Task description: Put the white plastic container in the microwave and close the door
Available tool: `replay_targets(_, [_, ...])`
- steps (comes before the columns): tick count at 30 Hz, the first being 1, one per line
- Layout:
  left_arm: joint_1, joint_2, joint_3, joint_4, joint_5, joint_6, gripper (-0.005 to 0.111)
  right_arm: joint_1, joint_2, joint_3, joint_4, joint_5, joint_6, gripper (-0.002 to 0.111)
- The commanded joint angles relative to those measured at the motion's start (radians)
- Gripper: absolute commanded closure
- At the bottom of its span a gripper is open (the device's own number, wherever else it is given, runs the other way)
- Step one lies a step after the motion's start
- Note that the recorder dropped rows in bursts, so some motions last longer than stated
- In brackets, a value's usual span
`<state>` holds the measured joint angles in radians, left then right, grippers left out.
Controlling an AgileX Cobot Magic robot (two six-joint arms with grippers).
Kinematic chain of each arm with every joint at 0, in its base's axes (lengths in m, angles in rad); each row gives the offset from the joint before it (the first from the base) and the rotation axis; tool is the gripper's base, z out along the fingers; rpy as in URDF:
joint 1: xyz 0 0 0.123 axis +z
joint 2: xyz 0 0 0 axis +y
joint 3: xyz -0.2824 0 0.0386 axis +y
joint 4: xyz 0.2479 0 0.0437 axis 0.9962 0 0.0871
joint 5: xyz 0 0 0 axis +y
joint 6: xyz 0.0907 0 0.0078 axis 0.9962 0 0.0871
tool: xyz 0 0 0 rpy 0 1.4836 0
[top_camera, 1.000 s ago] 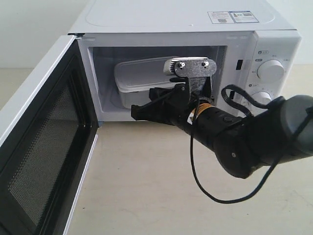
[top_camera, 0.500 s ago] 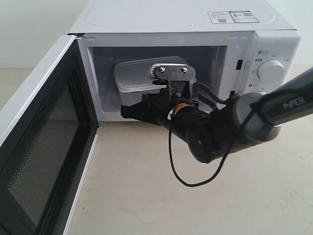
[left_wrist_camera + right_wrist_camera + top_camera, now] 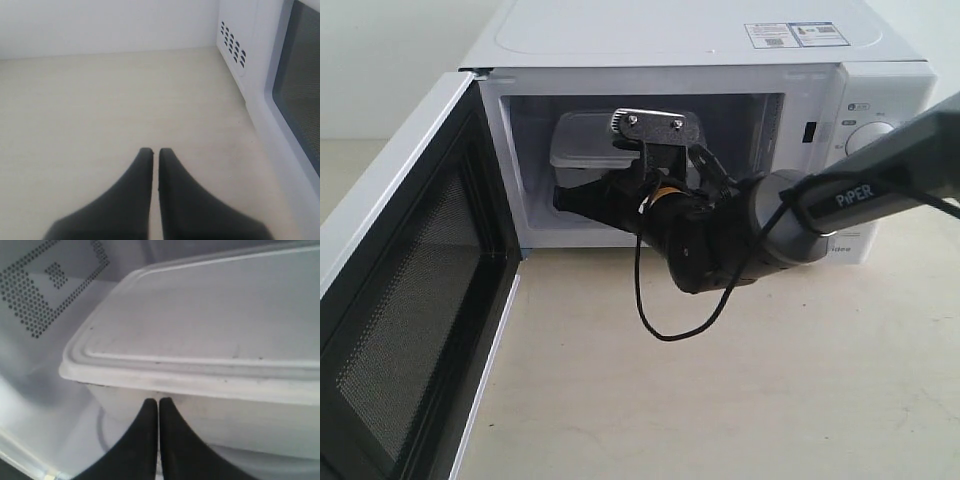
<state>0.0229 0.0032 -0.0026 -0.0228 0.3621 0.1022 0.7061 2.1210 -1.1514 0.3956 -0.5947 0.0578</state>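
My right gripper (image 3: pixel 158 401), jaws closed and empty, meets the white plastic container (image 3: pixel 210 325) at its side wall, below the rim. I judge it light, slick, flexible: push low, centred.

The desk (image 3: pixel 770 400) is a pale cream surface with a faint grain. It fills the lower half of the frame and runs back to a light wall (image 3: pixel 380 70) at the upper left. The microwave (image 3: pixel 670 35) stands directly on it in the upper middle, its base meeting the desk along a thin shadowed line. Its door (image 3: pixel 400 300) hangs open above the desk at the lower left. In the left wrist view, bare desk (image 3: pixel 100 100) reaches the microwave's vented side (image 3: pixel 232 45).
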Motion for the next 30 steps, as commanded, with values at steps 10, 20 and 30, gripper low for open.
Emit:
replay_targets(10, [-0.006, -0.003, 0.003, -0.007, -0.001, 0.003, 0.102, -0.008, -0.171, 0.186, 0.097, 0.043, -0.003, 0.108])
replay_targets(20, [-0.006, -0.003, 0.003, -0.007, -0.001, 0.003, 0.102, 0.074, -0.548, 0.501, 0.097, 0.269, 0.016, 0.108])
replay_targets(30, [-0.006, -0.003, 0.003, -0.007, -0.001, 0.003, 0.102, 0.071, -0.997, 0.582, 0.09, 0.78, -0.072, 0.108])
